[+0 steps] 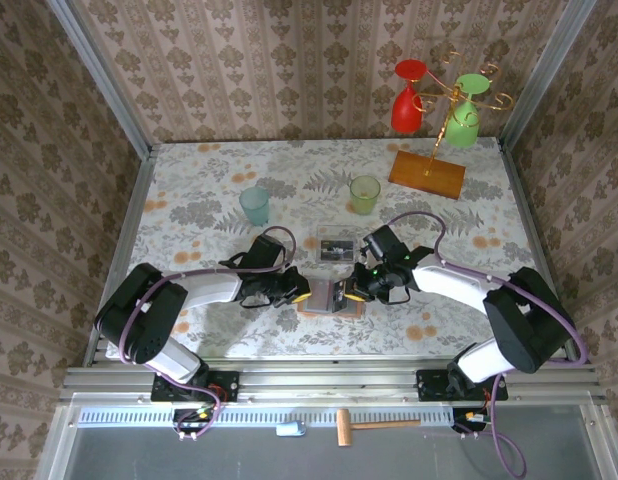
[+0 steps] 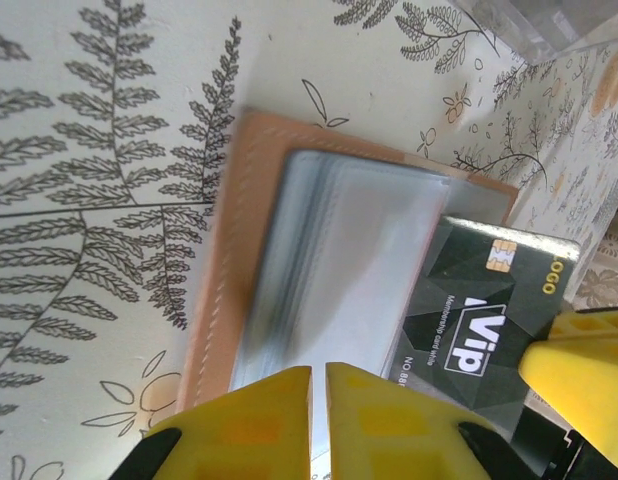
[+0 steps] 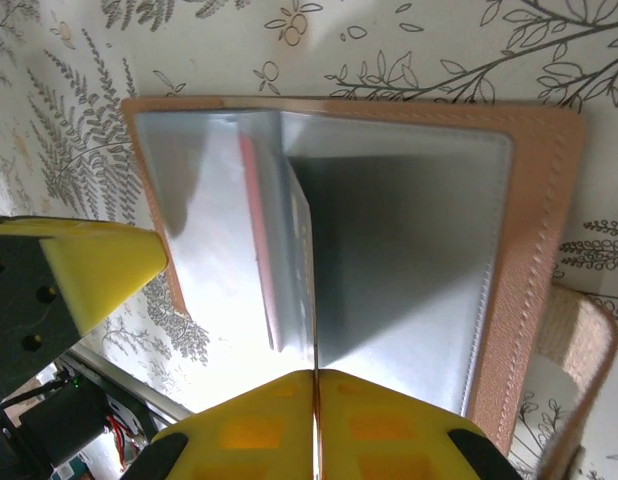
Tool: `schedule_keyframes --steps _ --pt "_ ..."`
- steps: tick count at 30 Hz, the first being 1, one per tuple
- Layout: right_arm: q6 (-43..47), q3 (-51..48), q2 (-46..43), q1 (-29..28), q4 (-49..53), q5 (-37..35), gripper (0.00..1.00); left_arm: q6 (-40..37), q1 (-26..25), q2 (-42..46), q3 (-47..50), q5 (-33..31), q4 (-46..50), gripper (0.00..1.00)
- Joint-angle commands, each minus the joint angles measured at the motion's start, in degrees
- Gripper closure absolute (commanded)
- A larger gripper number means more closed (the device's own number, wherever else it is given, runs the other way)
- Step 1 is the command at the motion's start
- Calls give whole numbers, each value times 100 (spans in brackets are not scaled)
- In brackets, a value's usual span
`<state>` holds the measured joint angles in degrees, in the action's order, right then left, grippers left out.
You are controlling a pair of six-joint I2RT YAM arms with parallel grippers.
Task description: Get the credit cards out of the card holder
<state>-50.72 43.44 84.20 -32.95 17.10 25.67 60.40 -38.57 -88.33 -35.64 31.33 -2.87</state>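
Note:
The salmon-pink card holder (image 1: 332,302) lies open on the table between both grippers, its grey-blue pockets (image 2: 339,260) facing up. A black credit card (image 2: 489,290) marked "VIP" sticks out of the pocket's right side. My right gripper (image 3: 315,385) is shut on that card, which stands edge-on (image 3: 313,280) between its fingertips; one of its yellow fingers (image 2: 579,370) rests on the card's corner. A red card edge (image 3: 251,220) shows inside a pocket. My left gripper (image 2: 319,385) is slightly open over the holder's pale pocket leaf at the opposite edge (image 3: 149,200).
A clear plastic tray (image 1: 336,244) sits just behind the holder. Farther back stand a teal cup (image 1: 255,205) and a green cup (image 1: 365,193). At the back right, an orange stand base (image 1: 427,174) carries a red glass (image 1: 407,105) and a green glass (image 1: 465,120).

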Motion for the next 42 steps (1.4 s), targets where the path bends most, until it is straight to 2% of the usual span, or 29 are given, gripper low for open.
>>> schedule_keyframes --steps 1,5,10,15,24,29,35,42 --pt "175 164 -249 -37 385 -183 93 -42 42 66 -56 65 -2 88" --pt "388 228 -406 -36 655 -289 96 -72 86 42 -145 48 -19 87" --pt "1170 423 -617 -27 1018 -349 100 -116 169 -5 -194 44 -39 88" --pt "2552 813 -523 -27 1619 -253 100 -143 222 53 -156 29 -19 88" --pt "5276 1577 -206 -27 2930 -914 100 -218 291 139 -83 -16 84 87" --pt "6428 2077 -96 -36 3644 -1302 100 -218 212 -106 -32 73 3 87" --pt "6811 2536 82 -61 3962 -1751 100 -182 94 -227 32 -4 -7 87" --pt "7130 2661 70 -122 3899 -1810 100 -65 -55 -124 168 -102 -34 86"
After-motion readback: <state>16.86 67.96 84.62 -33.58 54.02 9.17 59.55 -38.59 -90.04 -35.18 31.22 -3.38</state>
